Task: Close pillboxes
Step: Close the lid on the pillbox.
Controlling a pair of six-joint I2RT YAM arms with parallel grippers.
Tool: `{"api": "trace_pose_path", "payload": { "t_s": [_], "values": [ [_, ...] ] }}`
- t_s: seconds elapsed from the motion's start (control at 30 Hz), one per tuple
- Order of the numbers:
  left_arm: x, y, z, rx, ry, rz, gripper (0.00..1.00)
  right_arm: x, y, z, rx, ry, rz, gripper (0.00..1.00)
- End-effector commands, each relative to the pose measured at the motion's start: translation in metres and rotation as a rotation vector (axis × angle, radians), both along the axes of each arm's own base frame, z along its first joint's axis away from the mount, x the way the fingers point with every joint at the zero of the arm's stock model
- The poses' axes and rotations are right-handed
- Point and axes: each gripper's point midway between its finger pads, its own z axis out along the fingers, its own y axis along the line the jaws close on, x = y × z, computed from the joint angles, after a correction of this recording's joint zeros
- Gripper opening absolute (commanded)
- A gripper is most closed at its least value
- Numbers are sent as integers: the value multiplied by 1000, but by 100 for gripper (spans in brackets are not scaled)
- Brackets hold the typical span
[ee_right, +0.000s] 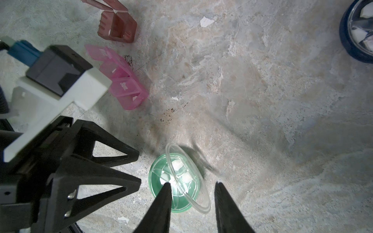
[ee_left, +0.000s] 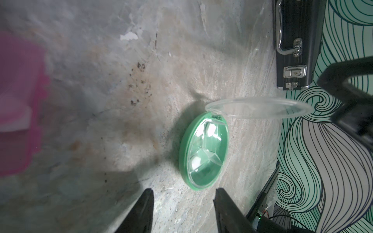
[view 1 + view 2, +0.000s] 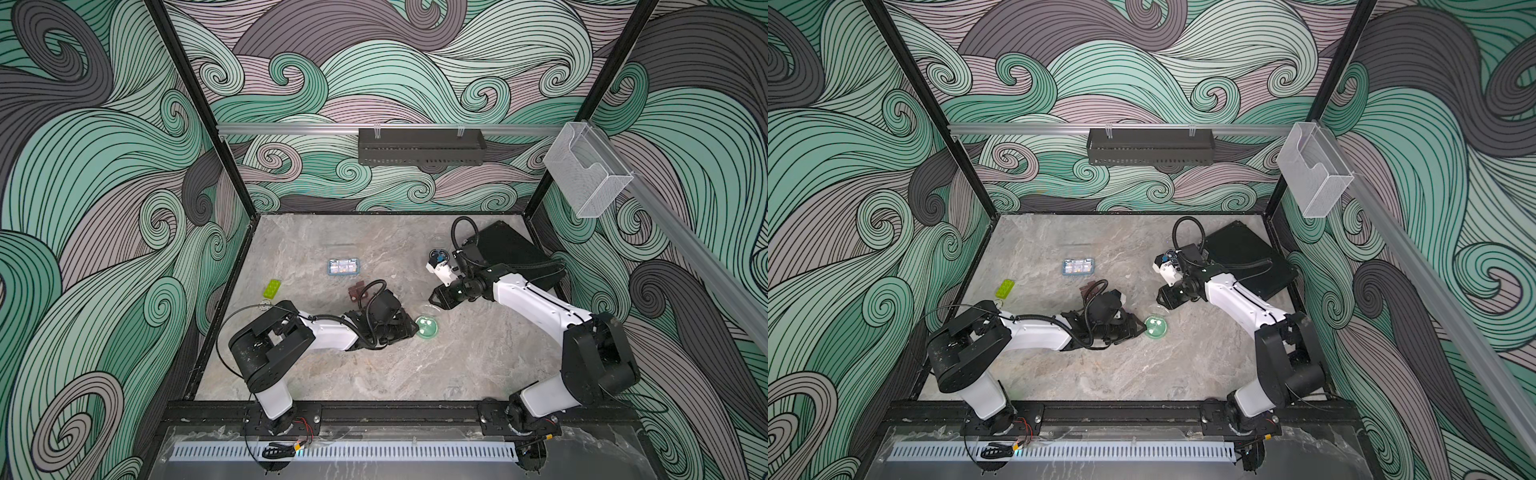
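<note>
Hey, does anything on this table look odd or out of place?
The lime brick near the left wall is no pillbox. Dark specks dot the table between the pink box and the green box, like a stain.

Swirl-print walls (image 3: 374, 62), marble-look tabletop (image 3: 374, 374), blk shelf (image 3: 419, 147) at rear.
</note>
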Motion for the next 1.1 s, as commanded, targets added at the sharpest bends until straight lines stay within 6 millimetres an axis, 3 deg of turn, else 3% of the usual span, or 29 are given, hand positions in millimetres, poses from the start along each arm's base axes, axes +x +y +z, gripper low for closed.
{"api": "trace_pose_path", "payload": {
  "t_s": [0.0, 1.07],
  "values": [
    [6, -14, 15, -44, -25, -8, 48, -2, 4, -3, 1, 6, 17, 34],
    [10, -17, -13, 8, 11, 9, 32, -11, 8, -20, -13, 48, 38, 28]
  ]
}}
